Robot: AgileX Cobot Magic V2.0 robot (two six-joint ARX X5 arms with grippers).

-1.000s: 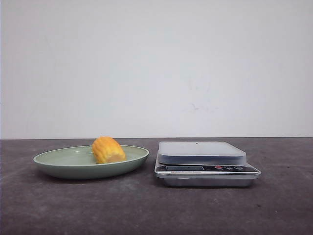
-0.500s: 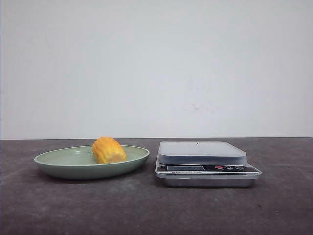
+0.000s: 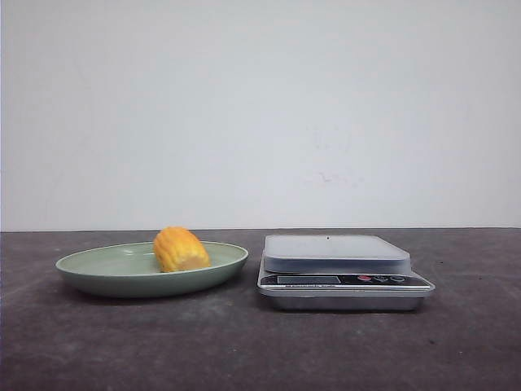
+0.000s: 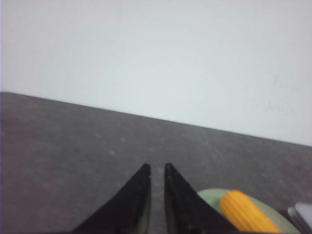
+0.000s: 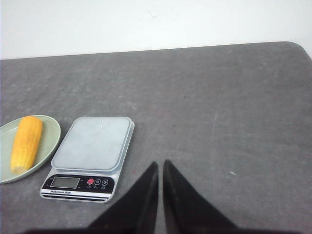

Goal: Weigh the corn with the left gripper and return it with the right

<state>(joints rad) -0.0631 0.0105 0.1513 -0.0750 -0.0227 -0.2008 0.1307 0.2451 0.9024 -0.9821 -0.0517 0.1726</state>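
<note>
- Left tool (image 4: 157, 168) hovers over the grey table (image 3: 244, 342), fingers pressed nearly together, holding nothing.
- Right tool (image 5: 161, 165) likewise, fingers almost touching.
- Corn (image 3: 180, 248) lies in the green plate (image 3: 98, 273), just left of the scale (image 3: 342, 273).

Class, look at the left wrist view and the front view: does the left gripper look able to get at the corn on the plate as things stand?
Probably yes. The corn lies uncovered on the green plate, nothing over or against it. The left gripper, fingers nearly together, hovers off to one side and would need to open first.
</note>
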